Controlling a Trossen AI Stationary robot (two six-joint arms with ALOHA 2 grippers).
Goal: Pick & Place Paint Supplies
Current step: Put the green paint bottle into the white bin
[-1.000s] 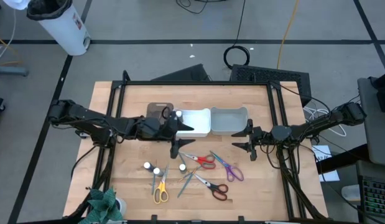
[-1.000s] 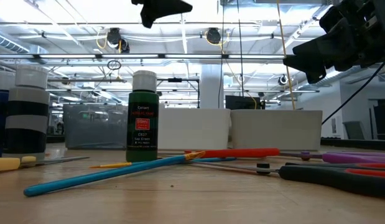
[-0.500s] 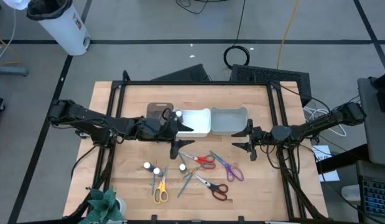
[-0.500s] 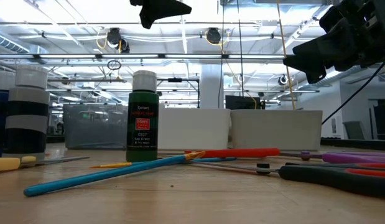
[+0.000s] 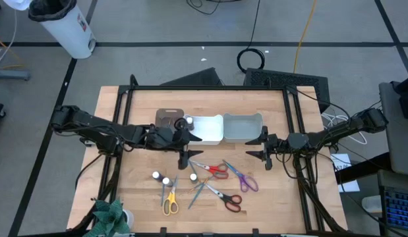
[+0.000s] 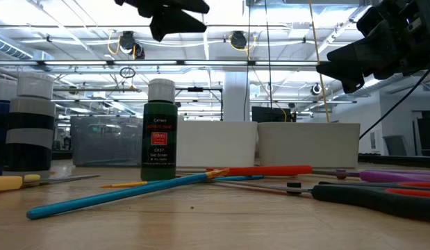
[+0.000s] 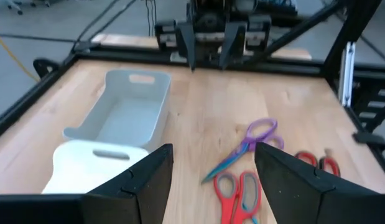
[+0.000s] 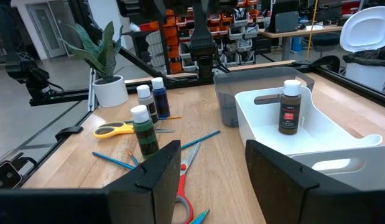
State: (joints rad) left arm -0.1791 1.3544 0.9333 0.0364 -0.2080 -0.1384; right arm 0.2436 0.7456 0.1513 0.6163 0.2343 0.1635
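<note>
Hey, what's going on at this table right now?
A two-armed robot is sorting paint supplies into bins. One brown bottle already stands in the white bin. The left hand, open and empty, hovers over the scissors, brushes and three bottles left on the wood. The right hand, also open and empty, waits beside the grey bin.

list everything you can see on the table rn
bins: three, brown, white and grey, in a row at the back of the table
bottle in bin: one, brown paint, white cap, upright in the white bin
loose bottles: three, white caps, standing front left
scissors: four, red, purple, yellow and dark handles, lying front centre
brushes: a few, teal, among the scissors; count unclear
plant: one, green, front left corner
left gripper: open, empty, above the table by the white bin
right gripper: open, empty, beside the grey bin
</note>
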